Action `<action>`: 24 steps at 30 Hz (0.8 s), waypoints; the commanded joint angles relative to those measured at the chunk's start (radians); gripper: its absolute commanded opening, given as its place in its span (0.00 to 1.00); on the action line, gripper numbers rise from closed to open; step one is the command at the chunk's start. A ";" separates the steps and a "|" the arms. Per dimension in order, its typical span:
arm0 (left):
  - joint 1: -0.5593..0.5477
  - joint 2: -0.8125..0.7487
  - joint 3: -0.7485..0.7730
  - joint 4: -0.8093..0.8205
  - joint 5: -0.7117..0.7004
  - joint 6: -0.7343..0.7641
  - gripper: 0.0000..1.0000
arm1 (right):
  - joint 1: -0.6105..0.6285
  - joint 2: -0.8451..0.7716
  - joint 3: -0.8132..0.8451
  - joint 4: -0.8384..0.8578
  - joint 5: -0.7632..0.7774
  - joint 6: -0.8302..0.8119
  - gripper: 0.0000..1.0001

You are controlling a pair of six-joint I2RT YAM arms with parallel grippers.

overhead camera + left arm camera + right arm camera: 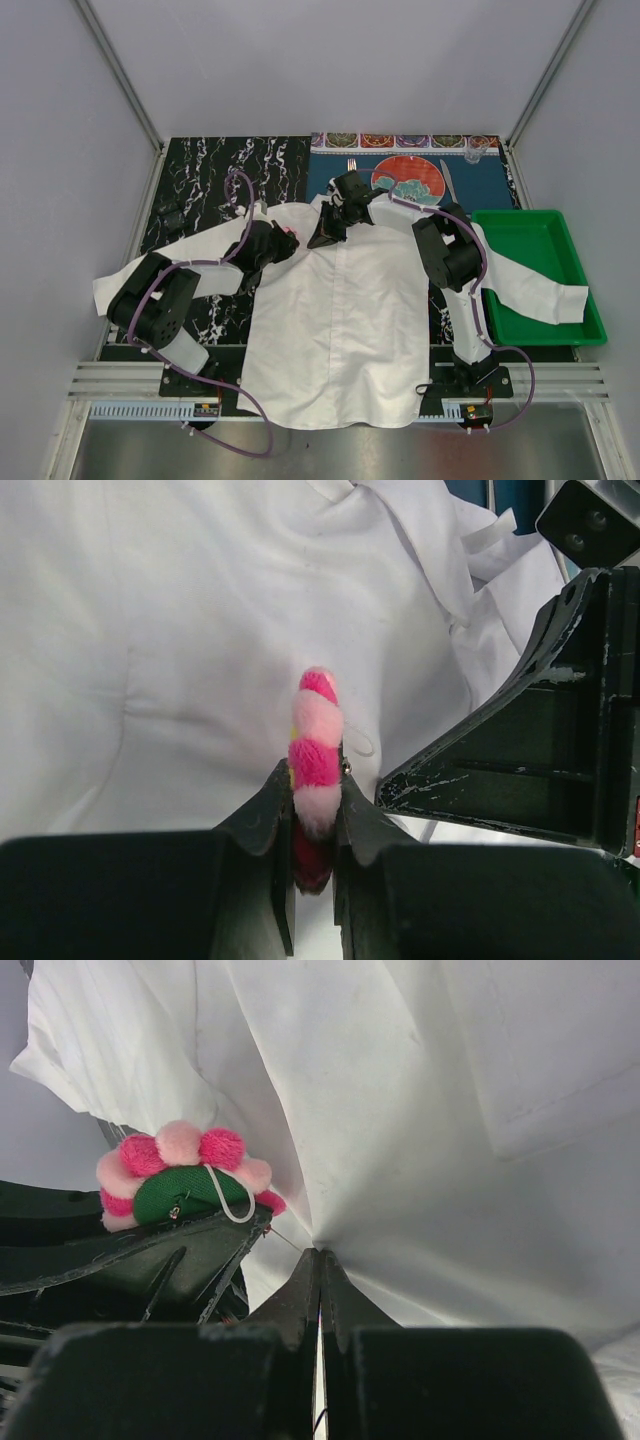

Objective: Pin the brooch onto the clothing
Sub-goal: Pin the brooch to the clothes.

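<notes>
A white shirt (340,320) lies spread front-up on the bench (560,440), collar at the far end and hem hanging towards the near edge. It covers most of the middle of the bench. Its sleeve on the right runs into a green tray (530,245) and drapes over the tray's near part. Its sleeve on the left runs out under the left arm.

The brooch (316,740) is held above the shirt's shoulder area, just left of the collar. The left gripper (315,800) is pinching it by the lower edge, so the left wrist view shows it edge-on as a stack of pink and pale pink puffs standing up from the fingertips. The right wrist view shows its green back and a small white loop, turned towards the right gripper (320,1260).

The right gripper is just to the right of the brooch, at the collar. Its fingers are pressed together on a fold of shirt fabric, and creases run in to the tips. The two grippers are near each other, and the right one's black finger fills the right side of the left wrist view. The right arm reaches in over the shirt's right shoulder and hides part of it.

Beyond the collar a blue placemat (490,185) carries a round red-and-teal plate (408,180) with a fork (351,165) on its left and a knife (449,185) on its right. A black marble-patterned mat (200,180) lies on the far left.
</notes>
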State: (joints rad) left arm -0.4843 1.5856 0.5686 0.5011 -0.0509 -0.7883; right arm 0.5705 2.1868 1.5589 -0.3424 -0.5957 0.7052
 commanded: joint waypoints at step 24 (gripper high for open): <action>-0.026 0.031 0.016 0.014 0.075 -0.138 0.00 | -0.003 -0.035 0.007 0.048 -0.041 0.046 0.00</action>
State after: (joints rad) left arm -0.4877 1.6020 0.5686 0.4873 -0.0246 -0.8921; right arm 0.5690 2.1868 1.5589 -0.3344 -0.6037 0.7330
